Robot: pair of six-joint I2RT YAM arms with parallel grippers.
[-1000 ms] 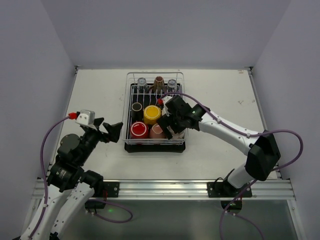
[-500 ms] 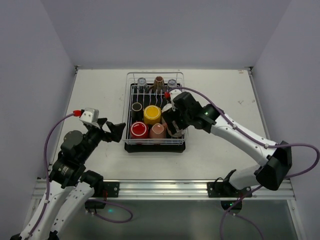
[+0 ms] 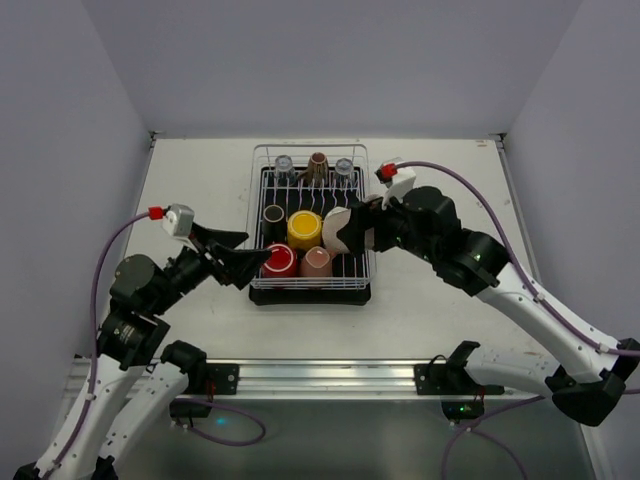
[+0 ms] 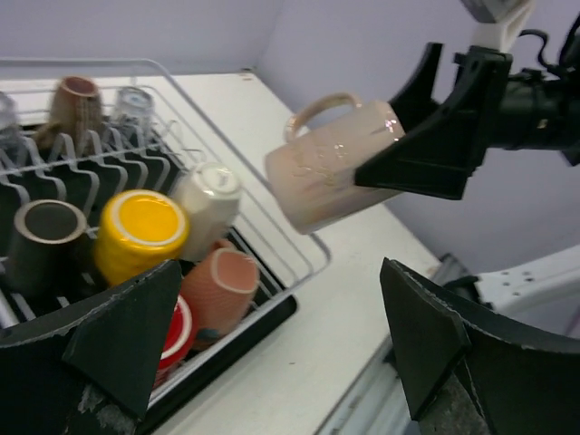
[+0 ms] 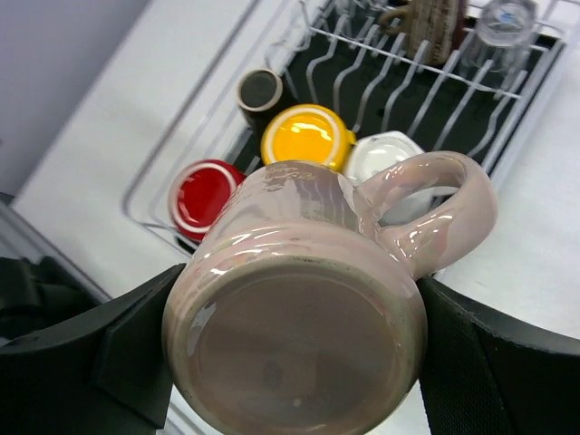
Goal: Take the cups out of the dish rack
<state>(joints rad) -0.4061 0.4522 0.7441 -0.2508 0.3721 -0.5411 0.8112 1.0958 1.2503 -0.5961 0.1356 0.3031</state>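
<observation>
Lying sideways between right gripper (image 3: pixel 353 231) fingers, pale pink mug (image 3: pixel 337 228), above dish rack (image 3: pixel 310 287)

1. Rack (image 3: pixel 258 215): white wire basket on a black tray, mid-table.
2. Pink mug (image 4: pixel 335 168): glossy, lying on its side in the air over the rack's right edge, handle uppermost, clamped in the right gripper (image 5: pixel 299 362).
3. Front of rack, packed close: dark cup (image 3: pixel 273 215) base up, yellow cup (image 3: pixel 304 229), white cup (image 4: pixel 208 195), red cup (image 3: pixel 278 260), ribbed peach cup (image 3: pixel 316 262).
4. Back row: ribbed brown cup (image 3: pixel 318 165) between two clear glasses (image 3: pixel 285 164).
</observation>
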